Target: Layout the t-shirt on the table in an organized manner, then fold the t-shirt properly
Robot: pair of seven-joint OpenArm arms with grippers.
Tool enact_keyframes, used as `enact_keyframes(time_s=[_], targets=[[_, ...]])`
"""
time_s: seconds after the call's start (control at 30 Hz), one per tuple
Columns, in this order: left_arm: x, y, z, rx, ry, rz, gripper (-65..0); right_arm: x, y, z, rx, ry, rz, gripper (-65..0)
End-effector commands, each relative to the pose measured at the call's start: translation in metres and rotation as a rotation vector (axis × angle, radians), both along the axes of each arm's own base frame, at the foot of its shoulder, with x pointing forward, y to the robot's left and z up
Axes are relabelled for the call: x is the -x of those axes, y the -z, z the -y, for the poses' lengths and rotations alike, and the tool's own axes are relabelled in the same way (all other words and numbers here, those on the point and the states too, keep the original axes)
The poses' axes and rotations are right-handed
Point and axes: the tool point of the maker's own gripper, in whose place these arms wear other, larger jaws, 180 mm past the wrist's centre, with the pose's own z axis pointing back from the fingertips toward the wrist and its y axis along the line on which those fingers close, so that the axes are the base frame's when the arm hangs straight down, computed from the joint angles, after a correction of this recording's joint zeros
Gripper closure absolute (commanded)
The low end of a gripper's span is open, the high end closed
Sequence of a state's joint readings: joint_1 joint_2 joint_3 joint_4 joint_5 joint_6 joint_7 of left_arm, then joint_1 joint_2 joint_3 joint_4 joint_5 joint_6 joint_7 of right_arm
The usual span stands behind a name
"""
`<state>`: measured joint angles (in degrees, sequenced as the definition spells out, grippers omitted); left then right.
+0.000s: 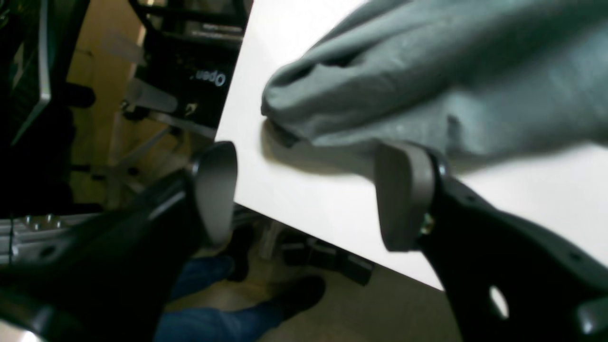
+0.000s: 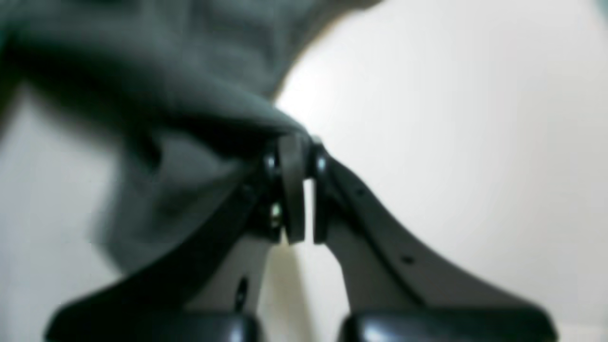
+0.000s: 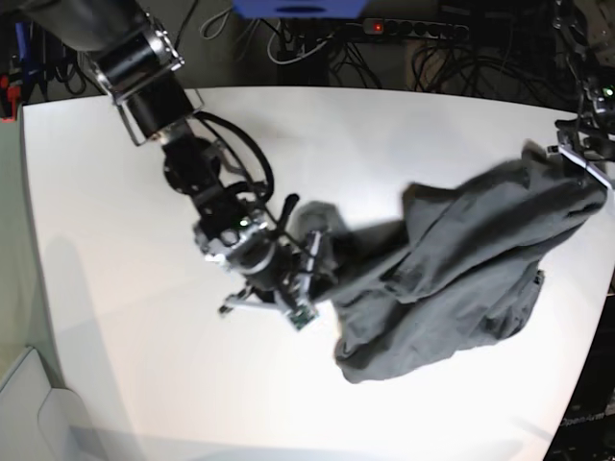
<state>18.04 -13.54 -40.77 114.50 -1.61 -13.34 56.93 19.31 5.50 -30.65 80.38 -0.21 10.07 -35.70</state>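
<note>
The crumpled t-shirt [image 3: 461, 269] lies right of centre on the tabletop [image 3: 125, 365]. The right end effector [image 3: 306, 264] pinches its left edge. Farther right, the left end effector [image 1: 304, 194] hangs open, holding nothing.

Dark grey t-shirt [image 3: 461, 269] — crumpled, bunched — sprawls across the white table [image 3: 115, 365] toward its right edge
</note>
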Motion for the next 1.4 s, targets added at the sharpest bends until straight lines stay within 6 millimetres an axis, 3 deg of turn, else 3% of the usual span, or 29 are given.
enact_keyframes(time_s=[0.0,0.17,0.23,0.3,0.37,0.43,0.67,0.8,0.97,1.1,1.37], targets=[[-0.005,-0.015,-0.006,-0.038,0.004,0.034,-44.1,-0.017,-0.040,0.012,-0.033,0.037,0.102,0.0],[-0.007,-0.015,-0.005,-0.037,0.007,0.038,-44.1,-0.027,-0.117,0.086,-0.026,0.198,0.249,0.0],[-0.007,-0.015,-0.004,-0.036,0.010,0.037,-44.1,-0.024,-0.141,0.105,-0.027,0.240,0.300,0.0],[-0.008,-0.015,-0.004,-0.036,0.011,0.039,-44.1,-0.017,-0.157,0.120,-0.034,0.273,0.344,0.0],[-0.007,-0.014,-0.003,-0.032,0.009,0.039,-44.1,-0.012,-0.162,0.130,-0.035,0.295,0.359,0.0],[-0.006,-0.011,0.000,-0.017,0.003,0.040,-44.1,-0.010,-0.152,0.141,-0.020,0.317,0.338,0.0],[-0.003,-0.007,0.002,-0.014,0.009,0.027,-44.3,-0.026,-0.085,0.202,-0.003,0.473,0.181,0.0],[0.008,-0.002,0.000,-0.034,0.065,-0.033,-44.3,-0.035,-0.069,0.240,-0.025,0.573,0.150,-0.1],[0.028,-0.001,-0.012,-0.041,0.057,-0.065,-44.3,-0.035,-0.070,0.278,-0.064,0.687,0.144,-0.2],[0.035,-0.002,-0.016,-0.055,0.075,-0.089,-44.3,-0.035,-0.069,0.279,-0.072,0.694,0.142,-3.7],[0.047,-0.008,-0.029,-0.080,0.060,-0.105,-44.3,-0.035,-0.059,0.258,-0.117,0.681,0.113,-13.6]])
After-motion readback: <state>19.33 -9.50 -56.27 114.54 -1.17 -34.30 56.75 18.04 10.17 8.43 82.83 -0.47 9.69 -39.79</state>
